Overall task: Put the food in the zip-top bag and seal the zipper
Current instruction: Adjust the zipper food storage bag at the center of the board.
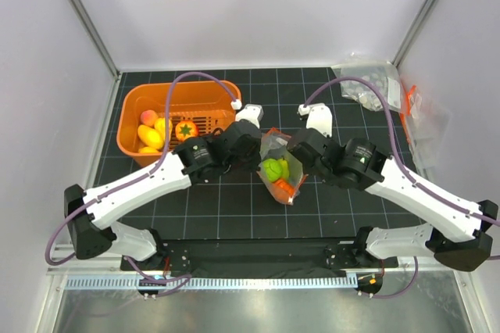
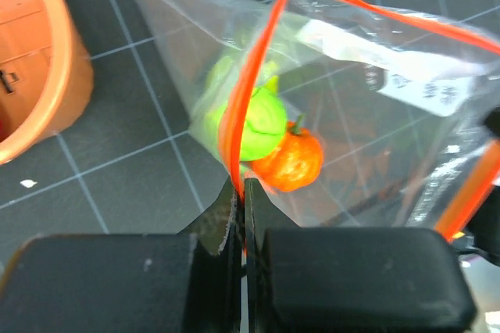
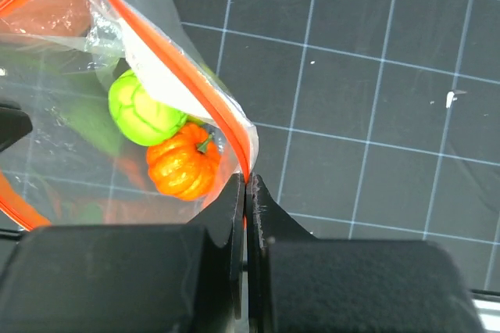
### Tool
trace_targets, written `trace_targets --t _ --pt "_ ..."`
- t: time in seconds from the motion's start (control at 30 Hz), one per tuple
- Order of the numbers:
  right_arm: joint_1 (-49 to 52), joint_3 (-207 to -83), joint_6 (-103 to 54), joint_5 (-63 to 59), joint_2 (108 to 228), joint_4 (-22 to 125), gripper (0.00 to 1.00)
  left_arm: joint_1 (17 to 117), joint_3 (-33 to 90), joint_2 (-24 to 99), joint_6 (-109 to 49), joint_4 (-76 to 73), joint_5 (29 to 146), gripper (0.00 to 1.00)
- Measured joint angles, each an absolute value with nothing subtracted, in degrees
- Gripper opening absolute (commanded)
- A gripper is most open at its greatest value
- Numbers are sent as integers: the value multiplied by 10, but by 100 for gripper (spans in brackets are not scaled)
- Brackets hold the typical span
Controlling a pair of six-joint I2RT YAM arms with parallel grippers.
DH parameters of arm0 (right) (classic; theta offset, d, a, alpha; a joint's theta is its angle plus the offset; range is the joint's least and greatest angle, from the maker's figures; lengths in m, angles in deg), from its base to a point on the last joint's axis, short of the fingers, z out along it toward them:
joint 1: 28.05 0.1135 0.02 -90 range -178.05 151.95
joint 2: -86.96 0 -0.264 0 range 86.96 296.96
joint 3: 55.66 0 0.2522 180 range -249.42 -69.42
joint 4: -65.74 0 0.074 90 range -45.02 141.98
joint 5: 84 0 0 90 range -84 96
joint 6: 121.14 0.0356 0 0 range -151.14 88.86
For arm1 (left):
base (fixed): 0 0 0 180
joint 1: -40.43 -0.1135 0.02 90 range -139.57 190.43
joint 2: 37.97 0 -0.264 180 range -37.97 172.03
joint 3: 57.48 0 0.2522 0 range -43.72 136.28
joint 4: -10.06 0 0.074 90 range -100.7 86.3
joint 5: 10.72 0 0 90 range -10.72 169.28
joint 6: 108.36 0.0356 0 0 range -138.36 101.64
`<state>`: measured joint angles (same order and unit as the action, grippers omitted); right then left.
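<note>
The clear zip-top bag (image 1: 279, 162) hangs between both grippers over the black mat. Inside it sit a green toy fruit (image 1: 273, 169) and an orange toy pumpkin (image 1: 284, 187). My left gripper (image 2: 243, 186) is shut on the orange-red zipper (image 2: 248, 87) at one end of the bag's mouth. My right gripper (image 3: 245, 182) is shut on the zipper (image 3: 178, 69) at the other end. The green fruit (image 3: 141, 109) and the pumpkin (image 3: 182, 165) show through the plastic in the right wrist view, and likewise in the left wrist view (image 2: 254, 118), (image 2: 291, 159). A white label (image 2: 406, 79) is on the bag.
An orange basket (image 1: 141, 100) at the back left holds several yellow and orange toy foods (image 1: 152, 136). Other clear bags (image 1: 375, 87) lie at the back right by the wall. The basket's rim (image 2: 55, 59) is close to the left of the bag.
</note>
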<state>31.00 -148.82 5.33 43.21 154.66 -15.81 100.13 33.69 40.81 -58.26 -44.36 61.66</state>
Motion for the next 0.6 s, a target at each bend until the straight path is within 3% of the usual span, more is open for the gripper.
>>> trace_targets --t 0.3,0.6 --pt "312 -1538 89 569 1551 -231 1 963 342 399 -569 -468 607 0" --pt "312 -1541 26 431 1453 -85 1 960 401 380 -565 -437 673 0"
